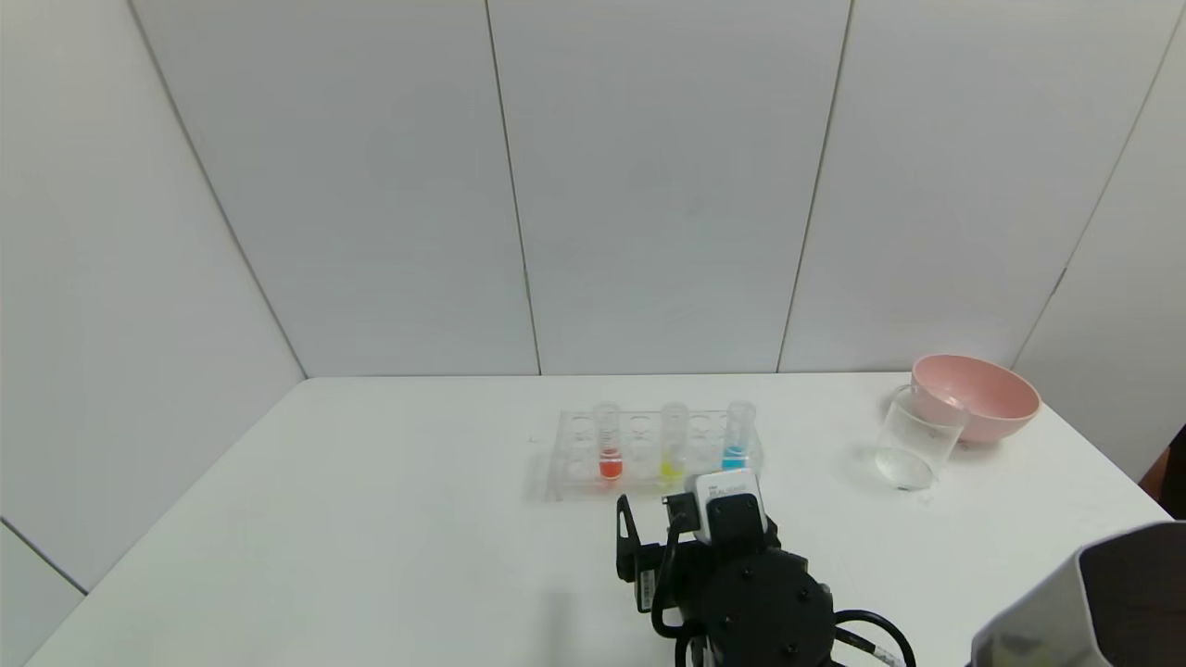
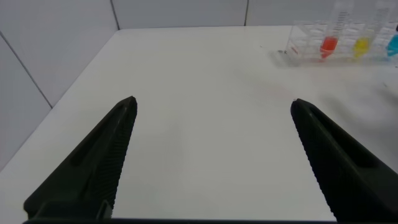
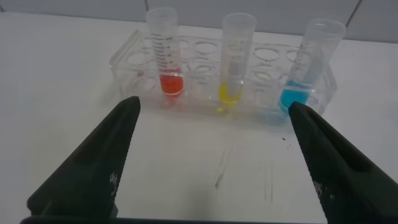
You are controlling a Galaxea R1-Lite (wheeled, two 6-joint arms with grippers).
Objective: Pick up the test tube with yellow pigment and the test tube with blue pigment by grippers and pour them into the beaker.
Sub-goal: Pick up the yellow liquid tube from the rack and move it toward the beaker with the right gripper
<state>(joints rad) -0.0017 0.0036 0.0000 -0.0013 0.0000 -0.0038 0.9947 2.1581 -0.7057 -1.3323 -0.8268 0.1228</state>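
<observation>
The test tube with yellow pigment (image 1: pixel 673 445) and the test tube with blue pigment (image 1: pixel 737 437) stand upright in a clear rack (image 1: pixel 574 459) at the table's middle. The empty beaker (image 1: pixel 913 445) stands far right, beside a pink bowl. My right gripper (image 1: pixel 667 519) is open and empty just in front of the rack; in the right wrist view (image 3: pixel 214 106) the yellow tube (image 3: pixel 235 59) is straight ahead between the fingers and the blue tube (image 3: pixel 311 62) is by one fingertip. My left gripper (image 2: pixel 214 103) is open and empty over bare table, far from the rack; it does not show in the head view.
A tube with orange-red liquid (image 1: pixel 608 445) stands at the rack's left end. The pink bowl (image 1: pixel 973 394) touches the beaker from behind. White walls close the table's back and sides. A grey arm link (image 1: pixel 1093 593) fills the near right corner.
</observation>
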